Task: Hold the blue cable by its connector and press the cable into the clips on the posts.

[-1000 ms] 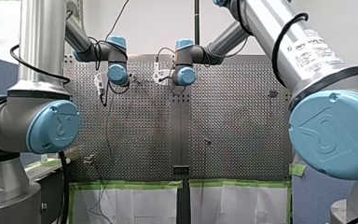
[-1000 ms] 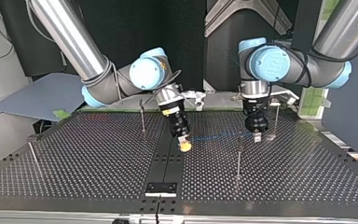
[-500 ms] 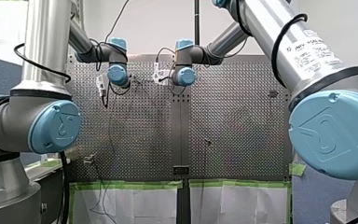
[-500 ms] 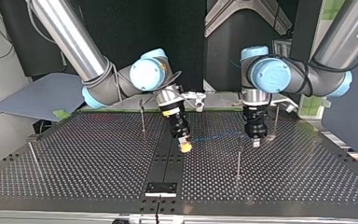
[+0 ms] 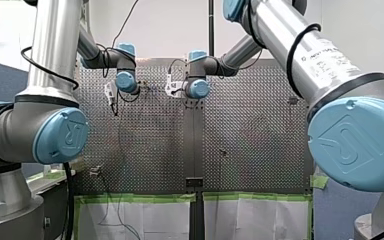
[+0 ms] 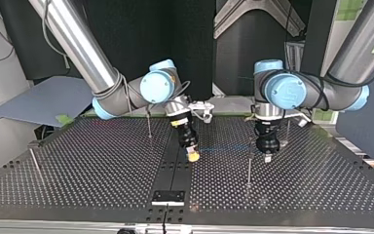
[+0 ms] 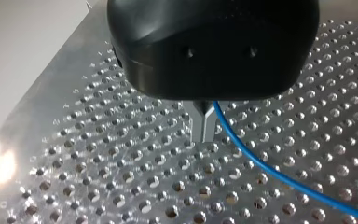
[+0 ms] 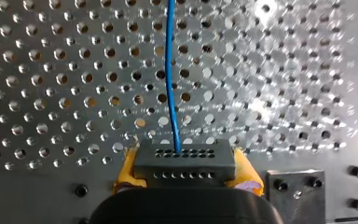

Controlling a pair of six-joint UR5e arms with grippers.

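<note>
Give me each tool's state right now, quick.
Left tool: closed on the blue cable.
Right tool: closed on the connector, yellow pads on either side.

Top view. Perforated metal table (image 6: 78, 165) lies under everything. The right arm's yellow-padded gripper (image 6: 192, 155) is near the table's middle. The left arm's black metal-fingered gripper (image 6: 268, 157) is to its right in this view, well apart. A thin upright metal post (image 6: 249, 163) stands between them, just beside the left gripper. A second thin post (image 6: 149, 124) stands behind the right gripper, to its left. The black block connector (image 8: 184, 159) sits between the right gripper's pads (image 8: 128, 170). The thin blue cable (image 8: 170, 70) runs ahead from it, over the table, to the left gripper's fingers (image 7: 204, 126).
</note>
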